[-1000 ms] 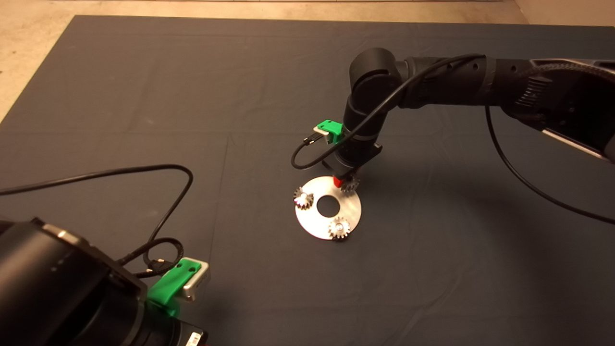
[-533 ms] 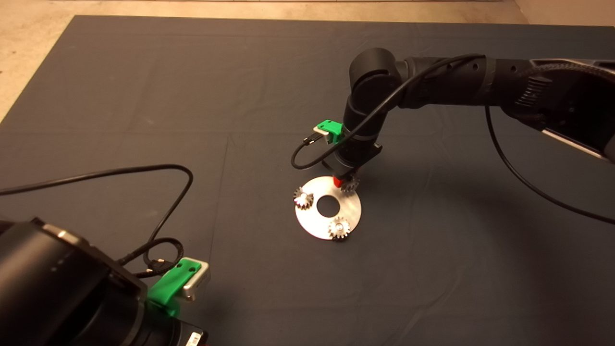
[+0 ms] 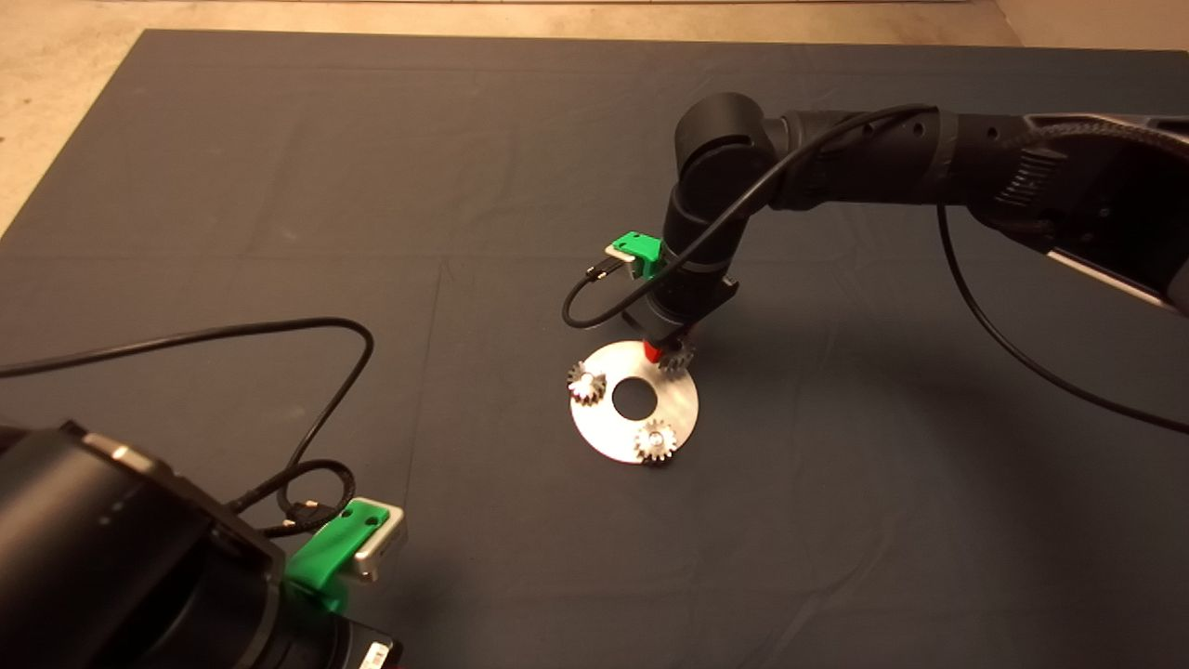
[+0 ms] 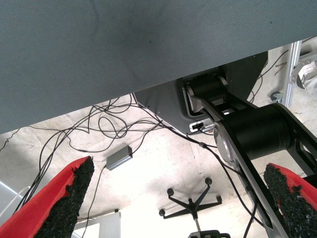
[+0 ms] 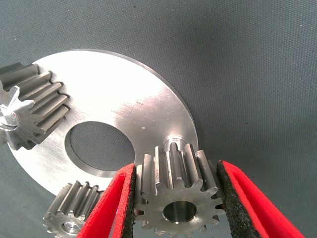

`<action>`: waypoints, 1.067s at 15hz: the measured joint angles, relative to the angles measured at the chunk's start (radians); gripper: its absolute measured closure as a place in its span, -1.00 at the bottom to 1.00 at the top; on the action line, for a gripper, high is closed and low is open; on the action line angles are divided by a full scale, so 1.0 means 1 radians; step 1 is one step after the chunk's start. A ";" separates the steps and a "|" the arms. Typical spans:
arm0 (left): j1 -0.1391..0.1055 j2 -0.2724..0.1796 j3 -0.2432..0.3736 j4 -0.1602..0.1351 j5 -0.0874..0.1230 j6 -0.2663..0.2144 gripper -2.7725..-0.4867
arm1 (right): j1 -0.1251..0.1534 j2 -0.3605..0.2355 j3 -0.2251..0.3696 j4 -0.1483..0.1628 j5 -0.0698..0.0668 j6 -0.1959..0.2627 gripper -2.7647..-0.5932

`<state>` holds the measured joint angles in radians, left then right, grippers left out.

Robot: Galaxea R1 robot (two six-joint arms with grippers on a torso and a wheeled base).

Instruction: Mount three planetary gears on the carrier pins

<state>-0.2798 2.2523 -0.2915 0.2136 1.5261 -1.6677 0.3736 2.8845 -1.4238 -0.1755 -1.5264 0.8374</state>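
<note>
The shiny round disc lies mid-mat. Two planetary gears sit on carrier pins: one at the disc's left edge, one at its near edge. My right gripper stands over the far edge, shut on the third gear. In the right wrist view this gear is clamped between the red fingers, its round bore showing. The third carrier pin stands under the gear, covered. The seated gears and disc show too. My left gripper is parked, open.
The left arm's green wrist mount sits at the lower left with a black cable looping over the mat. Another cable hangs from the right arm. Bare floor borders the mat's far left edge.
</note>
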 joint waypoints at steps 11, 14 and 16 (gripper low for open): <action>0.000 0.000 0.000 0.000 0.000 0.000 -0.75 | 0.000 0.000 0.034 0.000 0.000 0.000 0.24; 0.000 0.000 0.000 0.000 0.000 0.000 -0.75 | 0.001 0.000 0.036 0.000 0.000 0.000 0.20; 0.000 0.000 0.000 0.000 0.000 0.000 -0.75 | 0.005 -0.008 0.039 0.000 0.000 0.000 0.09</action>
<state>-0.2798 2.2523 -0.2915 0.2140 1.5264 -1.6676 0.3785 2.8765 -1.3845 -0.1752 -1.5260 0.8379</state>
